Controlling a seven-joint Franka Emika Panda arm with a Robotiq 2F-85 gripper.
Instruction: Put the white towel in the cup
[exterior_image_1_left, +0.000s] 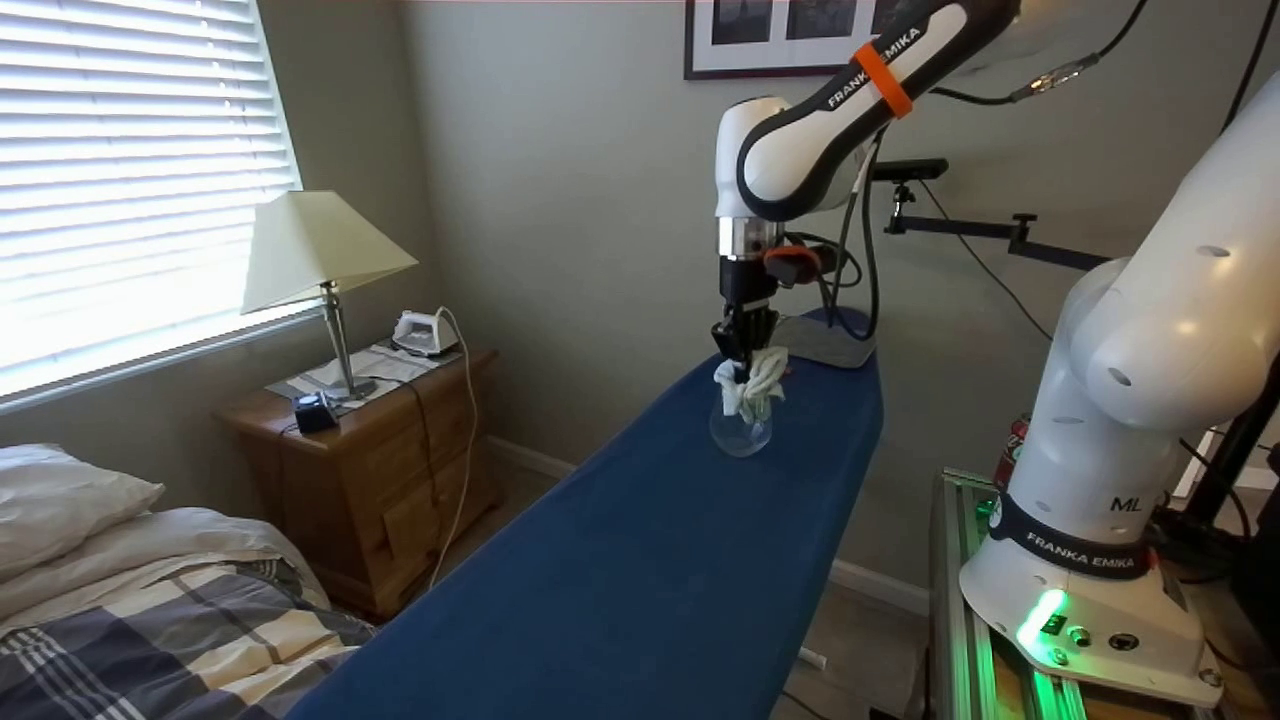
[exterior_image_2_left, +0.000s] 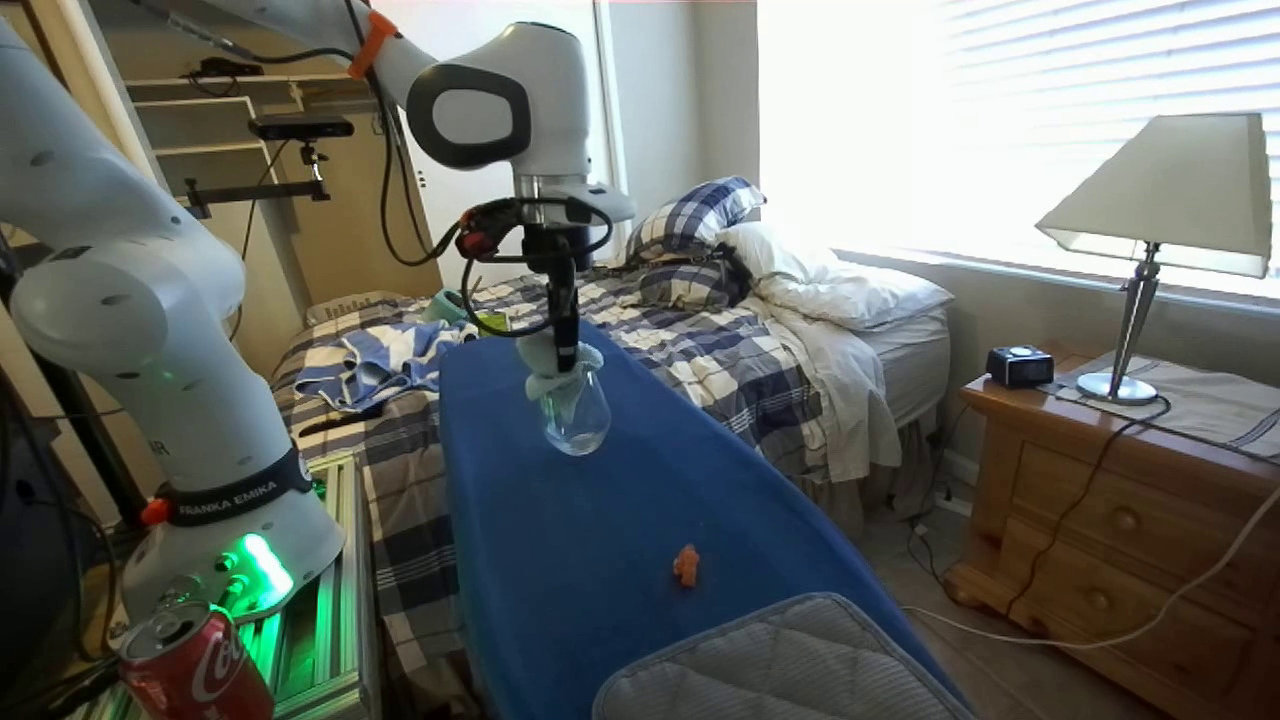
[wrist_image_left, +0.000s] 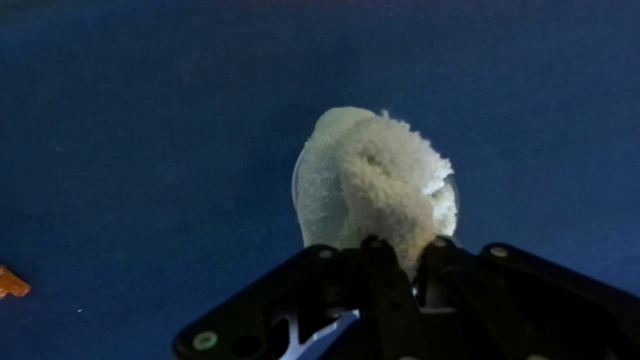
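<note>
While the white towel (wrist_image_left: 382, 170) is in the right spot, I wouldn't call this one done yet. Both exterior views have it bunched at the mouth of the clear cup (exterior_image_2_left: 577, 437), with a bit that looks to hang down inside and the bulk heaped above the rim. The cup itself sits on the blue table (exterior_image_1_left: 640, 560). From the wrist view the towel pretty much hides the opening; you only catch slivers of the cup's edge at 9 and 3 o'clock.

The fingers (wrist_image_left: 392, 300) are pinched on the towel, most of which lies at about 11 o'clock from their tips in that view. So no release yet. My guess at what's left: push the rest down, let go, back off. Could tip the cup or drag the towel out again if it snags. Little orange thing (exterior_image_2_left: 686, 567) at 5 o'clock from the cup in an exterior view isn't part of the job.
</note>
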